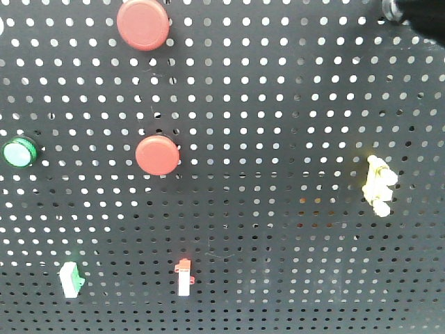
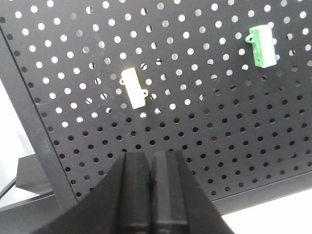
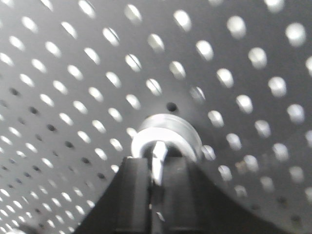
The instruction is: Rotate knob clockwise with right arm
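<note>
On the front view we see a black pegboard (image 1: 299, 271) carrying an upper red button (image 1: 142, 24), a lower red button (image 1: 158, 154) and a green button (image 1: 19, 153), with the right arm (image 1: 419, 15) in the top right corner. On the left wrist view, our left gripper (image 2: 151, 158) is pressed closed below a white block (image 2: 134, 87). On the right wrist view, our right gripper (image 3: 157, 165) sits right at the knob (image 3: 168, 132), fingers a sliver apart. We cannot tell whether they grip it.

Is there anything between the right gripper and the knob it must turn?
Nothing visible does. In the right wrist view, the right gripper sits right at the knob; only perforated panel surrounds it. Blur hides whether the jaws touch it.
</note>
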You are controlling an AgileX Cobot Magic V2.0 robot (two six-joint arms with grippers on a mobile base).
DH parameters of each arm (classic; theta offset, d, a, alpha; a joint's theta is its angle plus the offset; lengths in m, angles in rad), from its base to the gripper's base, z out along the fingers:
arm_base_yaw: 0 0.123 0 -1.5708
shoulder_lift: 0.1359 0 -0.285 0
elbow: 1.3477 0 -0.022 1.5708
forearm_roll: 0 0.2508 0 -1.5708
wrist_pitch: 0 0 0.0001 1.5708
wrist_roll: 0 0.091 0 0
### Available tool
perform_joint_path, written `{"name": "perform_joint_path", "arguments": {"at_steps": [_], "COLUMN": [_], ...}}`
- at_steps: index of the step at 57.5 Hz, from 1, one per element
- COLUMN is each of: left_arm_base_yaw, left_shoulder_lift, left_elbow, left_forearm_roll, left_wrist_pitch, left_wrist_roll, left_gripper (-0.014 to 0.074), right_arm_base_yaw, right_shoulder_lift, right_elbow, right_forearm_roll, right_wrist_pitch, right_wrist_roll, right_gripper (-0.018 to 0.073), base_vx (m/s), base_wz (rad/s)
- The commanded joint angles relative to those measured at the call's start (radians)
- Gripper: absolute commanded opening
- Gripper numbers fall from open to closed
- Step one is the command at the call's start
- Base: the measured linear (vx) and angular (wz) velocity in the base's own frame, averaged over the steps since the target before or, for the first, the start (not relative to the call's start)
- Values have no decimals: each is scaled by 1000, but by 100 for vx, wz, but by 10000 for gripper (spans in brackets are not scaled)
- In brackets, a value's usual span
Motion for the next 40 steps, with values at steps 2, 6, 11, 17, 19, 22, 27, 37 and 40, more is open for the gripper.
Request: {"name": "perform_joint_path", "arguments": {"at_steps": [2, 6, 11, 17, 19, 22, 27, 37, 40], "left_arm_base_yaw": [-8, -8, -8, -8, -8, -8, -8, -8, -8], "left_shoulder_lift": [-17, -17, -17, -17, -17, -17, -17, -17, -17], "left_elbow": [33, 33, 33, 33, 33, 33, 33, 33, 33], "left_forearm_roll": [-5, -5, -5, -5, -5, -5, -5, -5, -5], "left_wrist_pitch": [-76, -76, -76, -76, -76, -76, -76, -76, -76], "left_wrist_roll": [-4, -4, -4, -4, -4, -4, -4, -4, -4], "left_gripper": [-6, -6, -6, -6, -6, -6, -6, -6, -6], "right_arm_base_yaw": [-2, -2, -2, -2, -2, -2, -2, -2, -2], "right_shoulder_lift": [-4, -4, -4, -23, -33, -44, -71, -133, -153], "right_elbow": [-40, -40, -40, -39, -39, -39, -39, -39, -39], "right_forearm_roll": [-66, -66, -66, -75, -77, -77, -77, -76, -76], "right_wrist_pitch": [-164, -162, -153, -125, -106, -71, -8, 94, 124], "right_wrist_roll": [-4, -5, -14, -83, -121, -179, -268, -522, -599], "right_gripper": [414, 484, 536, 555, 555, 555, 555, 512, 473], "base_vx": [0, 0, 0, 0, 0, 0, 0, 0, 0], "base_wz": [0, 0, 0, 0, 0, 0, 0, 0, 0]}}
